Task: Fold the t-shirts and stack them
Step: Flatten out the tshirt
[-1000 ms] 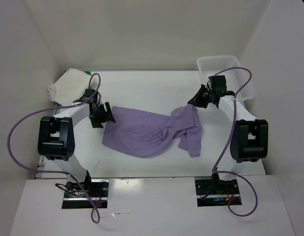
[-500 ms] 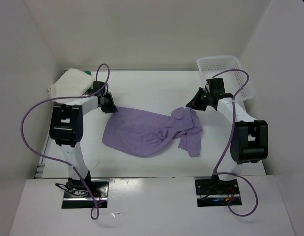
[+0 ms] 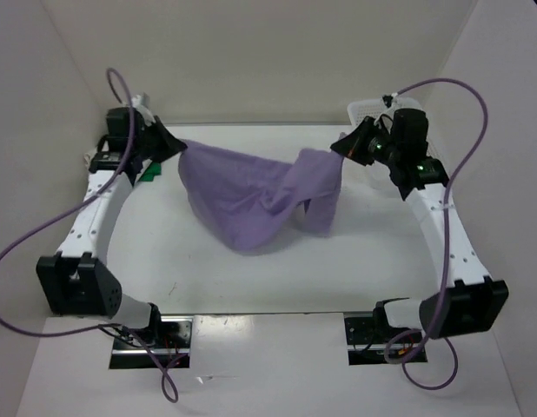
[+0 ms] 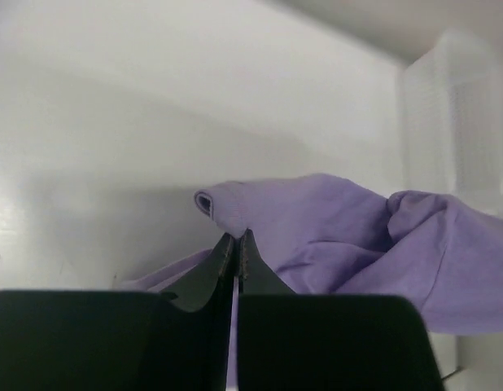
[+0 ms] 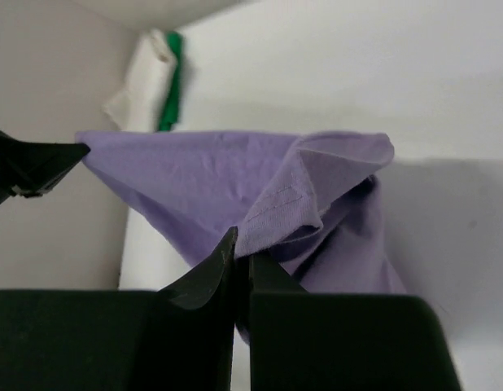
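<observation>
The lavender t-shirt (image 3: 251, 187) is held stretched between both arms, sagging in the middle toward the table (image 3: 208, 278). The left gripper (image 3: 170, 144) is clamped on one edge and the right gripper (image 3: 341, 149) is pinched on the other (jaws all but closed). A white mesh basket (image 3: 366, 111) is seen just behind the right arm. The green t-shirt (image 5: 172, 77) and white t-shirt (image 5: 142, 81) are bunched at the far left corner, partly hidden by the left arm.
</observation>
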Tool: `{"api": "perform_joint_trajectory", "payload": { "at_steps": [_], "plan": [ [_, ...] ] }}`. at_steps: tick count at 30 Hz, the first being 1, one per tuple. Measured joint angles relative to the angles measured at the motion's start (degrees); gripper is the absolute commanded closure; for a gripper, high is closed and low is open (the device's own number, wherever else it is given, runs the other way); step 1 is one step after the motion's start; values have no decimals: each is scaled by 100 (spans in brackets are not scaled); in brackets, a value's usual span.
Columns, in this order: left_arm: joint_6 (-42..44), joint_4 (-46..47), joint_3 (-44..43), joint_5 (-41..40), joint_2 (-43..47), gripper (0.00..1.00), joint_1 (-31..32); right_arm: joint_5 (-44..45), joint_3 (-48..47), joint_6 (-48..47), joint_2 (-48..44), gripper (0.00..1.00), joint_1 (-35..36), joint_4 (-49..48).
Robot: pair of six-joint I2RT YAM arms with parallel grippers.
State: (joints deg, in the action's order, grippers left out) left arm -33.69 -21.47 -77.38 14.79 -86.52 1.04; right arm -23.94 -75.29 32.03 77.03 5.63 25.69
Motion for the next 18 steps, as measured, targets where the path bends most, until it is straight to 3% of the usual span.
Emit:
{"api": "perform_joint_trajectory", "payload": {
  "at_steps": [7,12,18],
  "plan": [
    [-280,-278,-1069,509,1187,100,-942,-387,-885,-59,-1246,94,199,13],
    [-275,-686,-1729,634,1252,98,-957,-551,-1182,-358,-1569,93,433,48],
    [-273,-911,-1655,728,1117,98,-964,-155,597,-514,-1934,96,431,20]
  ]
}}
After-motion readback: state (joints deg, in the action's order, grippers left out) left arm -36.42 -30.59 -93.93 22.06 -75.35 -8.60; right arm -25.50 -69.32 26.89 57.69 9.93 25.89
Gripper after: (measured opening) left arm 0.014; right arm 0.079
